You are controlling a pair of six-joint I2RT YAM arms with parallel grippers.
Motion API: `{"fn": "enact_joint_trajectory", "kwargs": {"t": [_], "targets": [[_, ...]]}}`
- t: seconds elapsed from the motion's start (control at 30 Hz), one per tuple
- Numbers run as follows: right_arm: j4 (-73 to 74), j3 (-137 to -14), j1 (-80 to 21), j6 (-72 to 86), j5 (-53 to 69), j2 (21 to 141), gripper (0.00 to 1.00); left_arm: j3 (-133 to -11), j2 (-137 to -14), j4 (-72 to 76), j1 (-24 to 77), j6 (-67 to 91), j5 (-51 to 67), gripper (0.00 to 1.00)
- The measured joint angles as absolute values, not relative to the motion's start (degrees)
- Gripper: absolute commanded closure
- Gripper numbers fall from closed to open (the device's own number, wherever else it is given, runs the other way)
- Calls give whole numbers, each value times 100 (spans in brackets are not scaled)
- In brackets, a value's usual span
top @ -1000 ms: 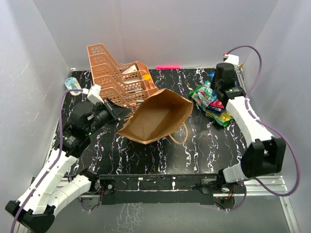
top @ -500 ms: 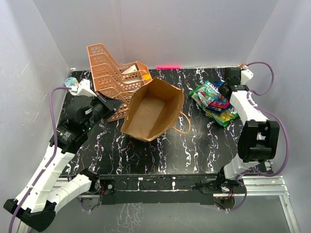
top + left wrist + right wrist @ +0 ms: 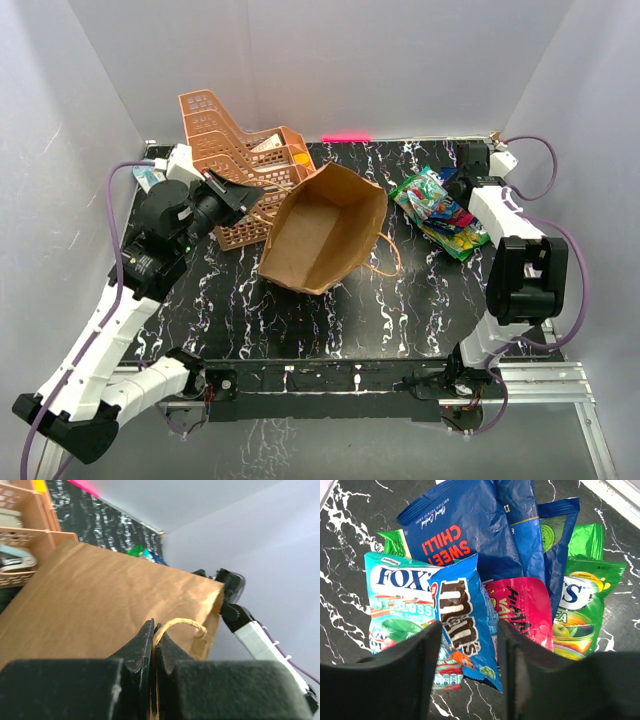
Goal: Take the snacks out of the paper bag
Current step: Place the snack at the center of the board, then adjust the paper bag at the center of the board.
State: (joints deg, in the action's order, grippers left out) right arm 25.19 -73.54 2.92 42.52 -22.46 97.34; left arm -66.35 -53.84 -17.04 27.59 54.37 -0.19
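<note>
The left gripper [image 3: 154,630], pinching the twine handle [image 3: 182,625], has moved toward 12 o'clock, and the paper bag [image 3: 325,235] has tipped more upright with it. The right arm [image 3: 525,275] has folded its elbow toward 12 o'clock. The right gripper [image 3: 468,627] — shut a second ago — now stands parted over the snacks [image 3: 470,545].

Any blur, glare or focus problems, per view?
Top external: evenly lit, sharp; mild shadow inside the paper bag. Left wrist: left gripper dark and soft close to the lens, the twine handle it pinches sharper. Right wrist: snacks crisp, slight sheen on foil; right gripper a dark, unfocused mass.
</note>
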Motion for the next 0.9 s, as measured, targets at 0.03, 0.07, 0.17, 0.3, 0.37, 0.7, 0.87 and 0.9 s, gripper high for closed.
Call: {"fn": "enact_joint_trajectory", "kwargs": {"t": [0.03,0.07,0.17,0.3,0.37,0.7,0.87,0.9], "targets": [[2497,-7325,292,4204,-2231,9686,37,-6635,-5411,-1562,2759,5448,99,100],[2493,-7284,290,4099,-2213,9605,32,-6635,-5433,-1459,2759,5461,191,100],[2460,-7148,292,3693,-2108,9159,22,-6685,-5610,-1072,2759,5520,550,100],[2342,-7140,292,2947,-1452,8320,15,-6831,-6001,-539,2759,5736,991,100],[2248,-7113,298,2665,-913,7924,14,-6890,-6215,-274,2759,5909,1201,100],[2084,-6580,285,1979,1140,6936,14,-7214,-7026,687,2762,6812,1726,100],[2150,-6473,285,1879,1345,6858,14,-7590,-7194,937,2790,7185,1782,100],[2158,-6460,285,1865,1352,6816,14,-7662,-7216,1009,2805,7273,1782,100]]}}
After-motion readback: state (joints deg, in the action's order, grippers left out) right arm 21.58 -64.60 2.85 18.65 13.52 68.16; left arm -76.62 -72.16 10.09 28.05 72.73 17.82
